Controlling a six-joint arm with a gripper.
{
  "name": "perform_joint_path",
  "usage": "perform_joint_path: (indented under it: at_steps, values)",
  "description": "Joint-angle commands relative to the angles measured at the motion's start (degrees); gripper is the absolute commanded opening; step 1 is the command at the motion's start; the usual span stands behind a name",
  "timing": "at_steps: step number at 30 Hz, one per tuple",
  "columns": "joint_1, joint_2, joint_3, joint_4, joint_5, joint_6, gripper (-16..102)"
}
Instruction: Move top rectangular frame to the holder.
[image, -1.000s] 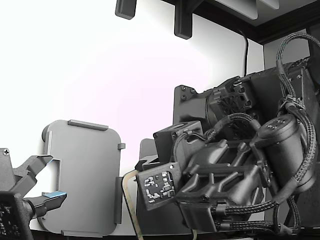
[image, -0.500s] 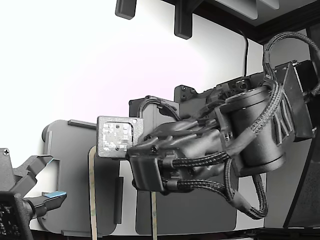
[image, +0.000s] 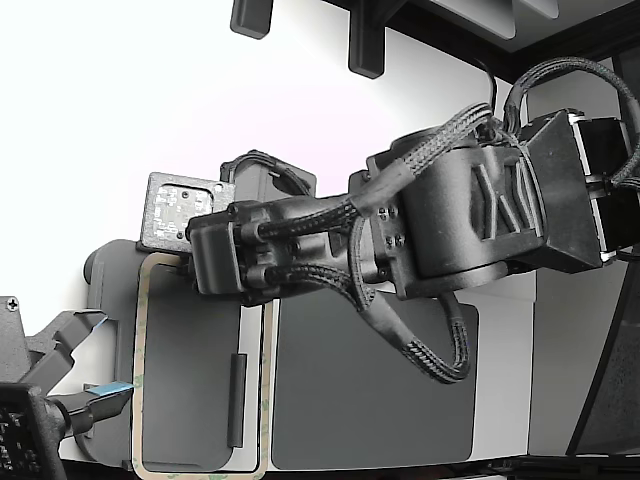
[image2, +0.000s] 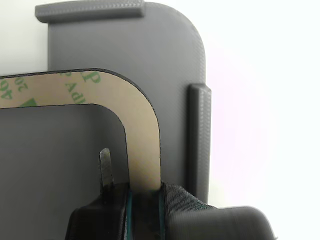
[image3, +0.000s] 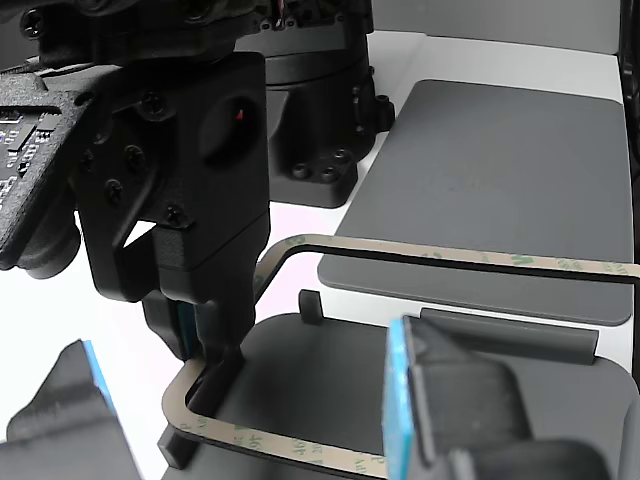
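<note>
The top rectangular frame is a thin beige ring with green print. My gripper is shut on it and holds it over the light grey holder at the exterior view's left. The wrist view shows my fingers pinching the frame just below a rounded corner, with the holder and its raised tabs behind. In the other view my gripper grips the frame near a corner. The frame hangs tilted above the holder. I cannot tell whether they touch.
A large dark grey mat lies beside the holder, to its right in the exterior view, and shows behind it in the other view. A second gripper with blue pads stands open at the exterior view's lower left and fills the other view's foreground.
My arm has swung to the exterior view's left, carrying the frame from over the dark mat to over the holder. The second gripper has not moved.
</note>
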Motion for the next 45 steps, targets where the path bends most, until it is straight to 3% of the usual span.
perform_joint_path:
  at_steps: [1,16,45]
  values:
    - [-1.41,0.7,-1.14,-0.79,-0.35,-0.97,-11]
    - [-2.55,-7.56,-9.49,0.18,-0.35,-2.29,-11]
    - [-2.81,-8.35,-7.03,-0.79,1.05,-2.64,-11]
